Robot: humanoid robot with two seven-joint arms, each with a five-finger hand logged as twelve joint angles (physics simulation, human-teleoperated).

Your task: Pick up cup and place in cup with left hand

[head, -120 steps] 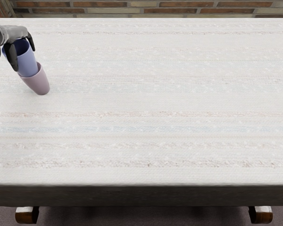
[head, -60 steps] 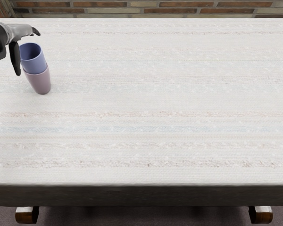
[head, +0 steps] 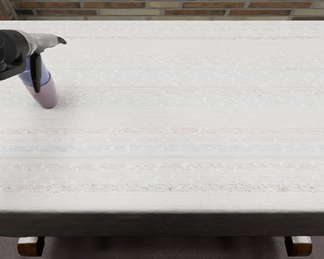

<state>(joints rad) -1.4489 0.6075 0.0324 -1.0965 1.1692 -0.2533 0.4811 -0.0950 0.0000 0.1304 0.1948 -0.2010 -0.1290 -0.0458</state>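
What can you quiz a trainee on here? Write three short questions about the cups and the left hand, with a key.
1. True or false: the mauve cup is nested inside the blue cup.
2. The left hand now:
A) grips the mauve cup's base
B) has its fingers spread, by the blue cup
C) lies at the table's right end
3. Fill in: in this view, the left hand covers the ____ of the blue cup, its top or its base.

Key: 1 false (the blue cup sits in the mauve one); 2 B; 3 top.
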